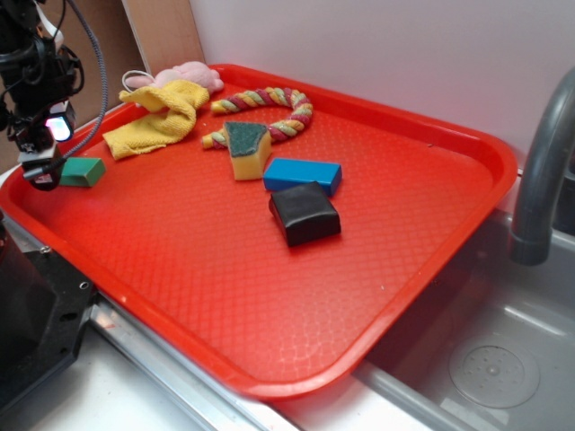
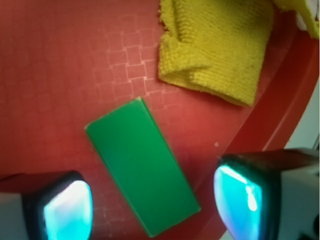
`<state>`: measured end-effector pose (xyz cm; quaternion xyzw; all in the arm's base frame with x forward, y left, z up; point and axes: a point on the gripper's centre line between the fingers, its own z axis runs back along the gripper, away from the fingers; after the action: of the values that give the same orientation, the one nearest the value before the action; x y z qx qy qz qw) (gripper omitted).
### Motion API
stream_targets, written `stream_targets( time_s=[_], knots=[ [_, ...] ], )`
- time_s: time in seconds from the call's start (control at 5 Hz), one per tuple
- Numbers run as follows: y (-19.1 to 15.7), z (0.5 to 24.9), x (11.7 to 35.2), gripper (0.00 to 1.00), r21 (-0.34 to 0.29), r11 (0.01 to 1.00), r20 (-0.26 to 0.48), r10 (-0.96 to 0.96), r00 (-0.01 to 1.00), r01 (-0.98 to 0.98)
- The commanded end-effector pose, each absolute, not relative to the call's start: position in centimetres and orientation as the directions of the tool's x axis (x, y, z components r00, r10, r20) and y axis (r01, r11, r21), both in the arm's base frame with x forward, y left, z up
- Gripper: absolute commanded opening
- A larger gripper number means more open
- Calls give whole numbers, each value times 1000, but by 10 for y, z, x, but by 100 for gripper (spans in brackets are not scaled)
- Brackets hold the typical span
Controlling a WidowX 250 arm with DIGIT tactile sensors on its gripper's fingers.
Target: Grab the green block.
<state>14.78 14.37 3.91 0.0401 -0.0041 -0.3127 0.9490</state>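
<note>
The small flat solid-green rectangular block (image 2: pixel 141 165) lies flat on the red textured plastic tray (image 1: pixel 377 260), near its far left edge, set diagonally between the two glowing fingertip pads (image 2: pixel 67 210). The black robot gripper (image 1: pixel 43 171) hangs just above it, jaws spread apart and released, touching nothing. A crumpled yellow knitted cloth (image 2: pixel 215 47) sits just beyond the block. Well apart toward the tray centre lie a yellow sponge with dark green top (image 1: pixel 247 150), a blue rectangular block (image 1: pixel 302 174) and a black rounded block (image 1: pixel 305 215).
</note>
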Motion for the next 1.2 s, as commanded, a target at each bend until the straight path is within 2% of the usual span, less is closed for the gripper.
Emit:
stream_targets(
  time_s=[0.0,0.2,0.4,0.6,0.8,1.0],
  knots=[
    [125,-6,148,100,108,689,-100,-709,698,716],
    [125,-14,152,9,128,696,-128,-695,708,706],
    [126,-12,158,0,121,714,-137,-676,724,689],
    [129,1,162,0,87,746,-93,-654,751,660],
    [130,36,165,0,-63,828,-3,-558,830,557],
    [119,78,167,0,-51,917,17,-395,919,395]
  ],
)
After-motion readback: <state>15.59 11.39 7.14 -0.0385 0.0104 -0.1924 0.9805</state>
